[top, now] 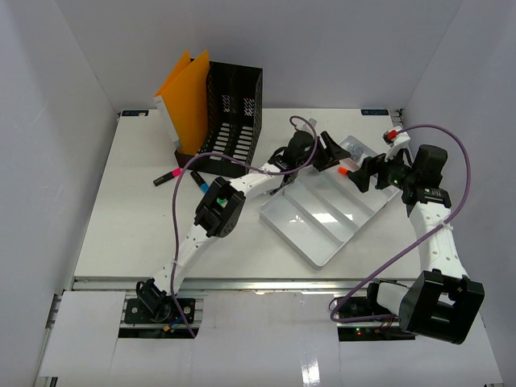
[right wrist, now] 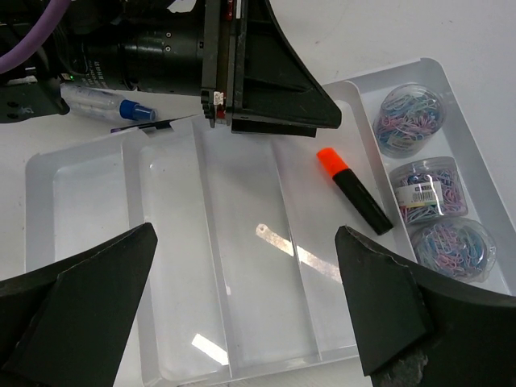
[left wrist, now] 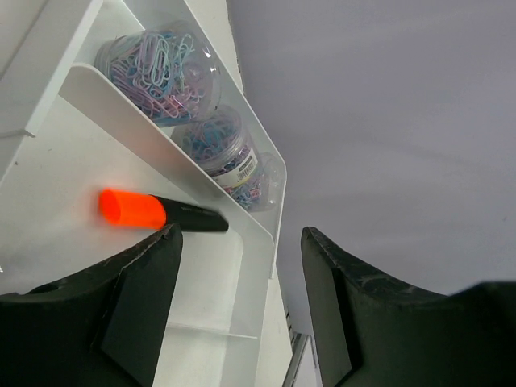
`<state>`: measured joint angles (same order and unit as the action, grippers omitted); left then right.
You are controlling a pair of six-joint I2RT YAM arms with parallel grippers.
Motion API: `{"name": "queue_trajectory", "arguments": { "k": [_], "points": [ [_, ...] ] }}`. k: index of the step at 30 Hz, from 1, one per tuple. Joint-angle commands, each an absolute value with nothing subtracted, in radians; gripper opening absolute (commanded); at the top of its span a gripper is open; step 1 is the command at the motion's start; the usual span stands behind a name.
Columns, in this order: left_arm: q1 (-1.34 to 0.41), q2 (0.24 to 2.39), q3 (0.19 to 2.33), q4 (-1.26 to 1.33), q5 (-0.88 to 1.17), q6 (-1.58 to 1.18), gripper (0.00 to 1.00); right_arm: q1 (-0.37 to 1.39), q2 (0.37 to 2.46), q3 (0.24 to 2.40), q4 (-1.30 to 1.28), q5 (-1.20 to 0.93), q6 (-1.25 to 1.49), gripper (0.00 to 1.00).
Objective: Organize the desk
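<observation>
The white desk carries a white compartmented tray at centre right. An orange-capped black highlighter lies flat in one tray compartment; from above only its orange cap shows. My left gripper hangs open just above it, with nothing between its fingers. My right gripper stands wide open over the highlighter's compartment. Three clear jars of coloured paper clips fill the tray's end compartment.
A black mesh file holder with orange folders stands at the back left. Two markers lie on the desk near it. A blue-capped clear tube lies beside the tray. A small red cable plug sits on my right arm's wrist camera.
</observation>
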<state>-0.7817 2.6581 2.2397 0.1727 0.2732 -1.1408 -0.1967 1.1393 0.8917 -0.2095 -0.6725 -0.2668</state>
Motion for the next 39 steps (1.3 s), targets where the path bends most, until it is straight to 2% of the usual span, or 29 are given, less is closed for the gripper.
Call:
{"name": "queue_trajectory", "arguments": {
  "k": [1,9,16,19,21,27,29,34,37,39],
  "points": [
    [-0.761,2.489,2.186,0.181,0.278,-1.046,0.71,-0.204,1.118,0.886,-0.19,-0.77,-0.307,0.97],
    [-0.701,2.085,1.77,0.133,0.293,-0.724,0.71,-0.204,1.097,0.873,-0.252,-1.001,-0.468,0.94],
    [-0.588,1.595,1.269,0.012,0.301,-0.426,0.72,-0.203,1.16,0.898,-0.417,-1.172,-0.655,0.94],
    [-0.515,1.377,1.136,-0.089,0.274,-0.308,0.73,-0.175,1.197,0.905,-0.481,-1.215,-0.765,0.94],
    [-0.491,1.268,1.061,-0.162,0.212,-0.226,0.76,-0.115,1.217,0.922,-0.533,-1.189,-0.859,0.93],
    [-0.477,0.998,0.821,-0.274,-0.151,-0.096,0.79,0.299,1.317,1.032,-0.664,-0.956,-1.302,0.9],
    [-0.476,0.897,0.743,-0.269,-0.255,-0.087,0.79,0.411,1.424,1.119,-0.691,-0.837,-1.422,0.9],
    [-0.472,0.706,0.684,-0.237,-0.506,-0.109,0.79,0.629,1.789,1.502,-0.823,-0.645,-1.492,0.9],
    [-0.471,0.589,0.64,-0.201,-0.542,-0.109,0.79,0.7,1.988,1.764,-0.848,-0.611,-1.481,0.92],
    [-0.471,0.509,0.611,-0.18,-0.54,-0.109,0.79,0.736,2.092,1.867,-0.858,-0.585,-1.471,0.93]
  ]
}}
